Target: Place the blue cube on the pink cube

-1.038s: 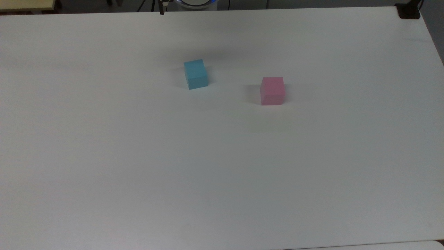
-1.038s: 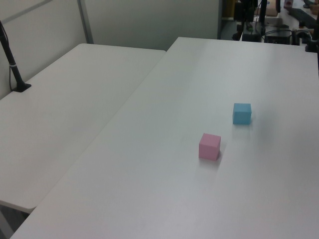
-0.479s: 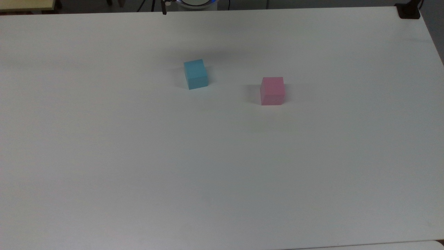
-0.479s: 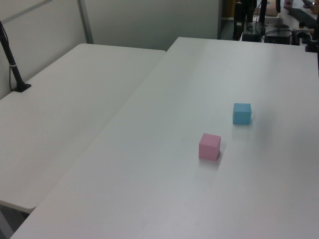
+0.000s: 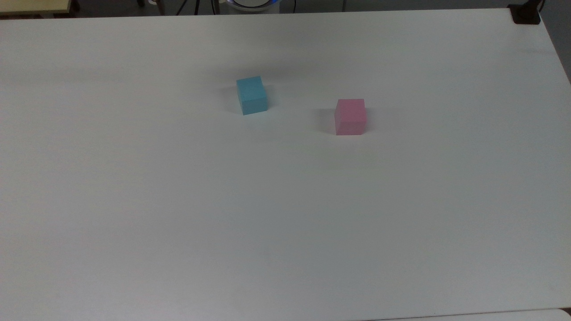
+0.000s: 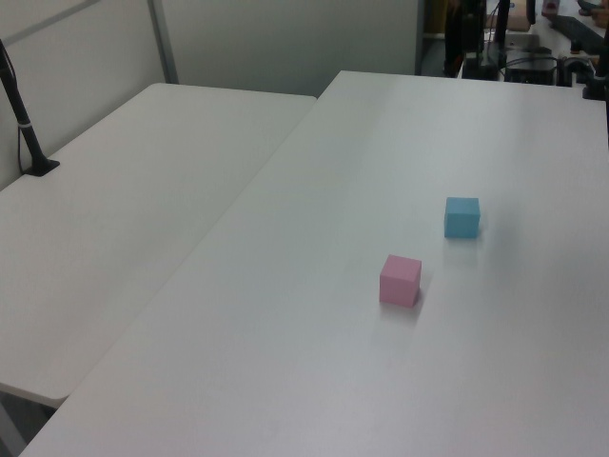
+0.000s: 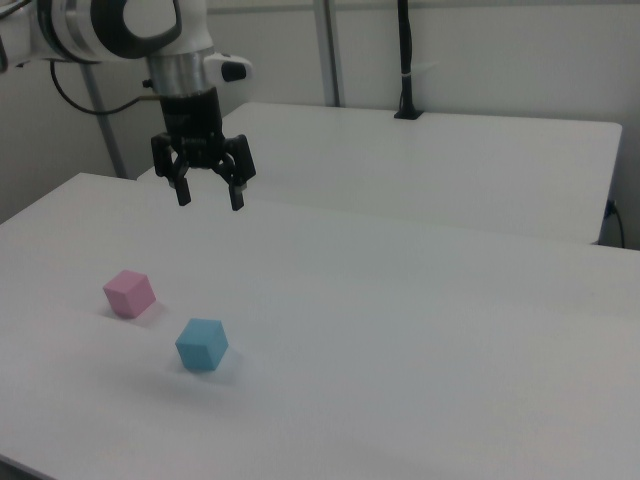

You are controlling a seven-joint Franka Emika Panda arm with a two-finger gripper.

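The blue cube (image 5: 252, 95) (image 6: 461, 217) (image 7: 202, 345) rests on the white table (image 5: 285, 214), a short way from the pink cube (image 5: 350, 117) (image 6: 401, 280) (image 7: 129, 293). Both cubes stand apart with bare table between them. In the right view my gripper (image 7: 210, 198) hangs high above the table, open, with nothing between its fingers. It sits above and behind both cubes, nearer the blue one in the right view.
A second white table (image 6: 124, 209) adjoins the first along the left view's left. A black post (image 6: 24, 119) is clamped at its far edge. Another black clamp (image 5: 525, 13) sits at the top view's upper right corner. Cables and stands (image 6: 495, 48) lie beyond the table.
In the top view a dark fingertip at the upper edge has shifted slightly. Both cubes stay where they were.
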